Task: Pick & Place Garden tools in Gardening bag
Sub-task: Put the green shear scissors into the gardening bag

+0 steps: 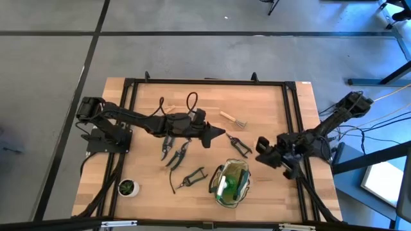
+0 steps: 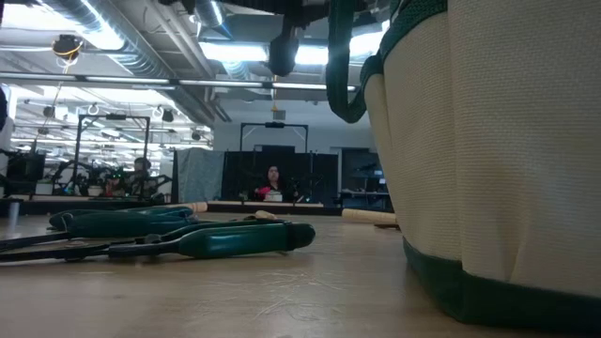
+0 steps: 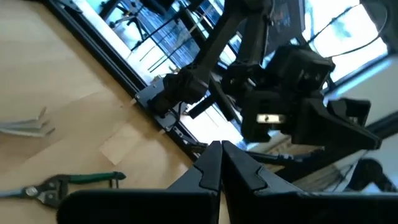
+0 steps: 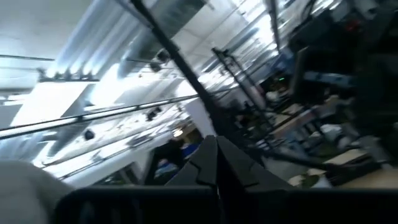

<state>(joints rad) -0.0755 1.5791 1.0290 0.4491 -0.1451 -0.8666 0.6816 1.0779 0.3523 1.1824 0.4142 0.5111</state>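
Left tool (image 1: 221,134) hangs pressed together at counter (image 1: 270,102) centre; right tool (image 1: 261,149), also pressed together, at three o'clock. Bag (image 1: 231,183) stands at five o'clock, shears (image 1: 239,145) just above.

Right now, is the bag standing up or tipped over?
Standing up. From above, the gardening bag shows its open mouth, and in the low view its wall rises straight from the table.

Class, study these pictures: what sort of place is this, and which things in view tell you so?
Probably a robotics lab or workshop: a framed wooden table with two mounted arms, exposed ceiling ducts with strip lights, and further metal rigs in the open hall behind.
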